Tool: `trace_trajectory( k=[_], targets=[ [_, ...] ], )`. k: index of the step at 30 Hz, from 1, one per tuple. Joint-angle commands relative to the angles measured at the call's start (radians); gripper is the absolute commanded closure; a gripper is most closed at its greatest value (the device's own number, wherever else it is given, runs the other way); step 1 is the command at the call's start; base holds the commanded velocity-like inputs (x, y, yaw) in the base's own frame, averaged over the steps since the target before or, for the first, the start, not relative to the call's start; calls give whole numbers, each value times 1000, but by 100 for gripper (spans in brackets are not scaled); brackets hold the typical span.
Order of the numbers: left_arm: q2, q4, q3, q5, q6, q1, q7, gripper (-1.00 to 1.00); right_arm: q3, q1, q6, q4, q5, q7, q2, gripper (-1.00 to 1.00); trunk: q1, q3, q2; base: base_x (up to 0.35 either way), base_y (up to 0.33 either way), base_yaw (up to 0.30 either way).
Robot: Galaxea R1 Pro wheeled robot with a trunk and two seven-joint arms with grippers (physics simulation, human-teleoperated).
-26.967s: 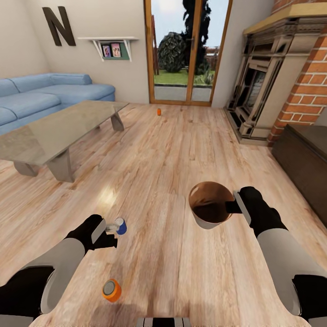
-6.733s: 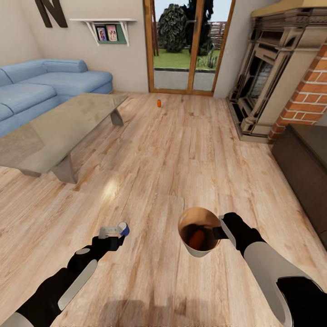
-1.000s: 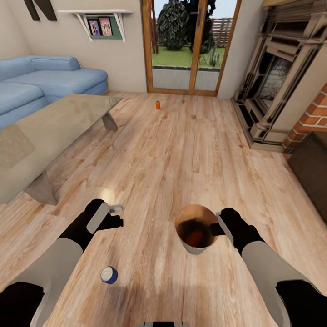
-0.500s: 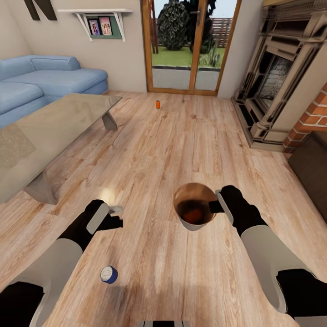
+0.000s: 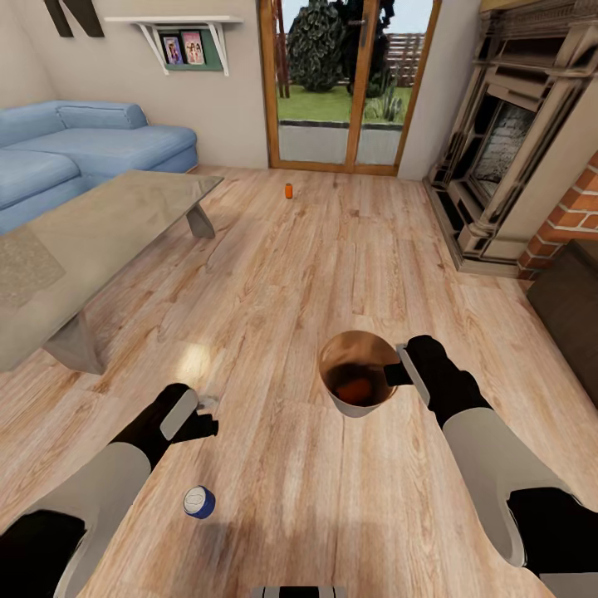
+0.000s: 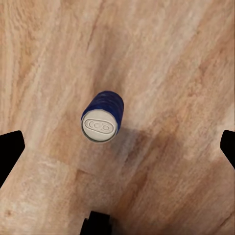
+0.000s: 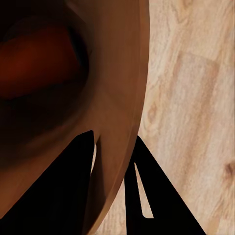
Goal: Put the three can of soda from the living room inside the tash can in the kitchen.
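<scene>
On the plank floor we are mid-collection: our right gripper is clamped on the bin rim, one orange can inside, so next our spread left gripper should drop around the upright blue can.

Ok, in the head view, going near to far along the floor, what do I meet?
Dark blue soda can with pale top → black left gripper → pale grey bin held by the right gripper → small orange can → wood-framed glass doors.
</scene>
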Motion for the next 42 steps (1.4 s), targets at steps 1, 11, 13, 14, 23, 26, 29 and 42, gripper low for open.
trace_trajectory(
  k=[1, 11, 13, 14, 23, 26, 29, 42],
  targets=[
    [0, 2, 0, 0, -2, 0, 0, -100, -1, 0, 0, 0, -10, 3, 0, 100, 0, 0, 0, 0, 0, 0],
    [0, 9, -1, 1, -12, 0, -2, -100, -1, 0, 0, 1, -13, 5, 2, 100, 0, 0, 0, 0, 0, 0],
    [0, 9, -1, 1, -16, -1, -2, -100, 0, 0, 0, 1, -12, 5, 3, 100, 0, 0, 0, 0, 0, 0],
    [0, 9, -1, 1, -17, -1, -2, -100, 0, 0, 0, 1, -12, 5, 3, 100, 0, 0, 0, 0, 0, 0],
    [0, 9, -1, 1, -22, -1, -3, -100, 4, 0, 0, 1, -11, 5, 6, 100, 0, -8, 0, 0, 0, 0],
    [0, 10, -1, 1, -22, 0, -3, -100, 5, 0, 0, 1, -11, 5, 6, 100, 11, -22, -21, 0, 0, 0],
    [0, 11, -1, 1, -22, -1, -3, -100, 5, 0, 0, 1, -11, 5, 6, 100, 23, -36, -42, 0, 0, 0],
    [0, 10, -1, 1, -24, -1, -3, -100, 7, 0, 0, 1, -10, 5, 6, 100, 73, -97, -133, 0, 0, 0]
  ],
)
